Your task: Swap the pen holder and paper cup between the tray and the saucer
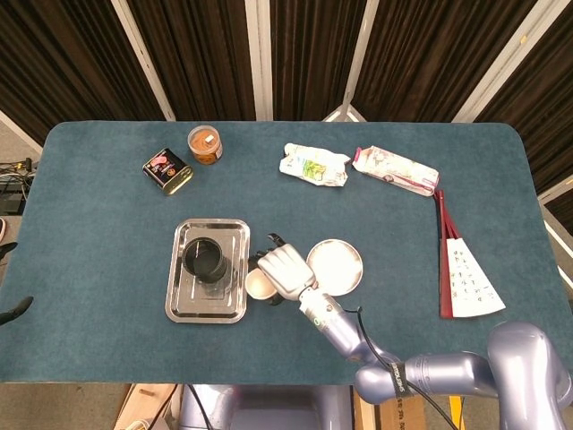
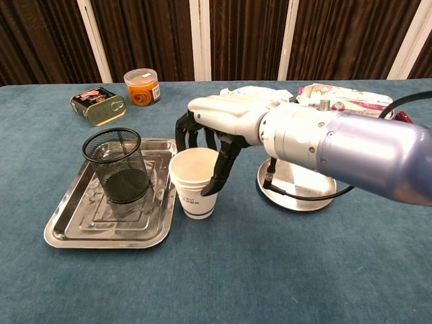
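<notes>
We see right hand [image 2: 216, 128] reaching over paper cup [image 2: 196, 182], fingers curled round its rim, gripping it. Cup stands on table [image 2: 223, 270], between tray [image 2: 67, 229] and saucer [image 2: 297, 182]. Pen holder [image 2: 116, 165] upright in tray. Head view: hand [image 1: 285, 269] hides small part of cup [image 1: 259, 285]. Left hand partly seen at left edge.

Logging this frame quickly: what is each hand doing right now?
Left hand: partly in view at the left edge, holding nothing.
Right hand: fingers wrapped around the white paper cup beside the metal tray, gripping it.
</notes>
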